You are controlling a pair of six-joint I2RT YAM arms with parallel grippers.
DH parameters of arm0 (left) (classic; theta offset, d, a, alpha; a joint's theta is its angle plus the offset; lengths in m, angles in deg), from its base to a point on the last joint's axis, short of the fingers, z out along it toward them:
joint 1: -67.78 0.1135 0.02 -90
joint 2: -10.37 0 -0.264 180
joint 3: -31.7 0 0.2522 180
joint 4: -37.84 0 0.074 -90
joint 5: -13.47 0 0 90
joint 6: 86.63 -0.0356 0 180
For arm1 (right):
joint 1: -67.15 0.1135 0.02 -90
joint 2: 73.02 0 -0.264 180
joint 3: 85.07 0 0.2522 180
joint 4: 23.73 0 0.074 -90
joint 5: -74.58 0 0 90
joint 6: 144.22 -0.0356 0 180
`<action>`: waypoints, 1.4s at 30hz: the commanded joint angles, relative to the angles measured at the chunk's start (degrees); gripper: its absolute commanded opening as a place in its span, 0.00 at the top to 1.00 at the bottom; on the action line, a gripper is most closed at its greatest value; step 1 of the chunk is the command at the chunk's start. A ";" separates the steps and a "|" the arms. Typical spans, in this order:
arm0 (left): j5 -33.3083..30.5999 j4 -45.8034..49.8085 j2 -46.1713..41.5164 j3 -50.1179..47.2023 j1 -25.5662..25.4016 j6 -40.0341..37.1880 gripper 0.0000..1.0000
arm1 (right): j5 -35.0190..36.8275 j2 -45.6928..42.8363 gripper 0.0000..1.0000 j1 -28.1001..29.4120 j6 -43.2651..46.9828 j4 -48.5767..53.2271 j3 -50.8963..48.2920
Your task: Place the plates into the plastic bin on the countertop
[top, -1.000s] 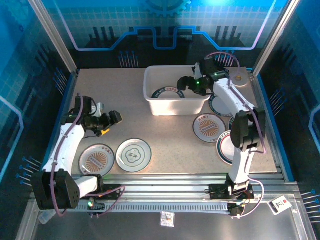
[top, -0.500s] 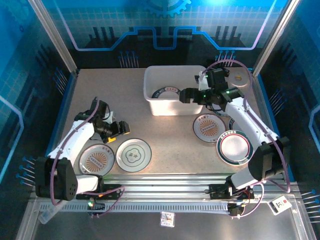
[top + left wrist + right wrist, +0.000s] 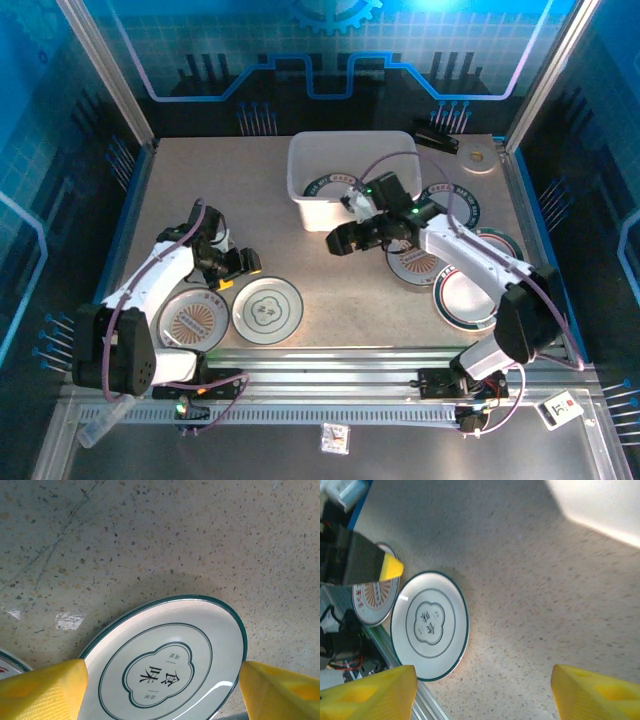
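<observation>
The pale green flower plate (image 3: 267, 308) (image 3: 165, 665) (image 3: 430, 625) lies flat near the countertop's (image 3: 330, 290) front edge. Beside it lies an orange-centred plate (image 3: 193, 320) (image 3: 375, 597). My left gripper (image 3: 235, 270) (image 3: 162, 695) hovers just above the flower plate's rim, open, its yellow fingertips (image 3: 45, 690) straddling the plate without touching. My right gripper (image 3: 340, 240) (image 3: 482, 695) hangs open and empty over bare countertop in front of the plastic bin (image 3: 400, 160) (image 3: 600, 505). A dark-rimmed plate (image 3: 330, 187) lies in the bin. Several plates (image 3: 465, 295) lie at the right.
A small tan ring disc (image 3: 480, 157) and a black object (image 3: 437, 137) sit at the back right corner. The metal frame rail (image 3: 330, 355) runs along the front edge close to the two left plates. Blue walls close the sides.
My right gripper has left the bin and swung down and left over the countertop in front of it. My left gripper has edged toward the flower plate.
</observation>
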 commanded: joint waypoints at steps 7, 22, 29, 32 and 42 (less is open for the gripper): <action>-0.61 -2.61 -4.51 0.44 0.55 3.18 0.19 | -1.70 7.92 0.31 6.26 -1.08 1.37 4.11; 2.53 -2.68 -7.90 2.16 4.62 3.49 0.18 | -2.17 21.69 0.34 8.36 -3.09 2.97 10.77; 2.83 -3.55 -8.07 1.10 4.62 3.63 0.18 | -1.82 23.83 0.35 8.41 -3.59 3.86 12.00; 2.91 -3.73 -8.07 0.95 4.62 3.83 0.18 | -1.73 24.31 0.35 8.37 -3.70 3.94 12.21; 3.02 -3.82 -9.43 0.81 4.62 4.30 0.18 | -2.64 25.20 0.41 8.83 -3.50 4.44 13.02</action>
